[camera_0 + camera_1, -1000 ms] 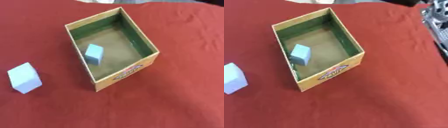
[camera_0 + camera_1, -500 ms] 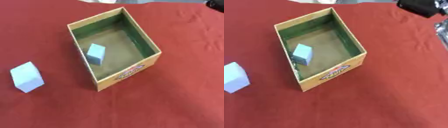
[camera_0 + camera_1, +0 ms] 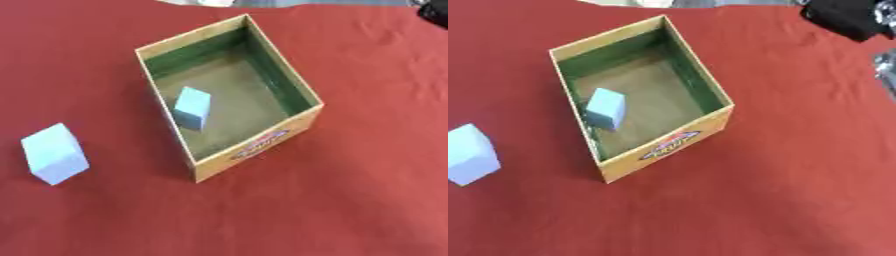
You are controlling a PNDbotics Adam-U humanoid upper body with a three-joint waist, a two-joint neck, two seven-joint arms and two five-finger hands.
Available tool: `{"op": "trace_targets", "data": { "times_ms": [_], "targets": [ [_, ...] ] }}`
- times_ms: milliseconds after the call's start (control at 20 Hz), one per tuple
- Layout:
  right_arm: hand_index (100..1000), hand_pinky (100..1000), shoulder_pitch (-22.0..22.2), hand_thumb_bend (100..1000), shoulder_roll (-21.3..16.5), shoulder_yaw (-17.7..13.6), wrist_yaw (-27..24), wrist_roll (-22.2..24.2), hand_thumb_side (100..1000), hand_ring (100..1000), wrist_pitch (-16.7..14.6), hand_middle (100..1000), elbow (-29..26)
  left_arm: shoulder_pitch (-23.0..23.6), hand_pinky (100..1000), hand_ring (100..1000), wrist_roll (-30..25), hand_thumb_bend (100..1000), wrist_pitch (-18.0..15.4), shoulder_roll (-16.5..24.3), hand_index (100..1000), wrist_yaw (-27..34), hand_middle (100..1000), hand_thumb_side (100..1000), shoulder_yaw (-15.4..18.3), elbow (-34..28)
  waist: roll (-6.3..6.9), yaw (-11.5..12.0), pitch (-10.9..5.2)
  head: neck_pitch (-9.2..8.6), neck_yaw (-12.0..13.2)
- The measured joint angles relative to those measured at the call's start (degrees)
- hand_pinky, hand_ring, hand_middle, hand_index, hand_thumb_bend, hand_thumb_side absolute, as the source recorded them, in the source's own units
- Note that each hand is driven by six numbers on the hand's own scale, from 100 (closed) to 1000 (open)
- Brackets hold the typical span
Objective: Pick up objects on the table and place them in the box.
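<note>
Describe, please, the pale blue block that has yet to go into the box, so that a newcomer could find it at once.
Start from the open cardboard box with green inner walls in the middle of the red tablecloth. Look to its left, near the picture's left edge: the pale blue block sits there alone on the cloth. Its twin, the smaller-looking blue block, leans against the box's left inner wall, so the one outside the box is yours.

A cardboard box (image 3: 259, 145) is sitting on a red tablecloth (image 3: 350, 200). Its near outer wall is carrying an oval label (image 3: 261, 145) in red and yellow with dark lettering across it, but the letters are too blurred to read. Nothing is showing as print on the pale blue block (image 3: 191, 107) inside the box or on the pale blue block (image 3: 54, 153) lying to its left. No other text, number or sign is showing.
</note>
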Motion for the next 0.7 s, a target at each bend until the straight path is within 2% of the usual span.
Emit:
{"op": "trace_targets", "data": {
  "times_ms": [150, 350, 450, 700],
  "targets": [
    [846, 843, 0.3, 100, 0.0, 0.0, 0.0, -0.1, 521, 830, 0.1, 713, 0.0, -0.2, 919, 897, -0.4, 608, -3.0, 0.3, 918, -1.3, 849, 406, -0.6, 0.0, 0.0, 0.0, 0.0, 0.0, 0.1],
    [846, 843, 0.4, 100, 0.1, 0.0, -0.1, -0.2, 524, 829, 0.2, 712, 0.0, -1.3, 914, 892, -0.8, 608, -4.4, 0.3, 925, -1.4, 848, 410, -1.4, 0.0, 0.0, -0.1, 0.0, 0.0, 0.4],
    [846, 843, 0.4, 100, 0.2, 0.0, -0.2, -0.1, 523, 829, 0.4, 712, 0.0, -1.9, 913, 887, -0.9, 619, -4.6, 0.3, 922, -1.1, 844, 436, -1.8, 0.0, 0.0, -0.1, 0.0, 0.0, 0.5],
    [845, 844, 0.4, 100, 0.3, 0.2, -0.3, 0.1, 525, 828, 0.6, 711, 0.0, -3.6, 913, 885, -1.4, 670, -4.1, 0.3, 913, 0.8, 837, 575, -3.1, 0.0, -0.01, -0.2, 0.0, -0.02, 0.3]
  ]
}}
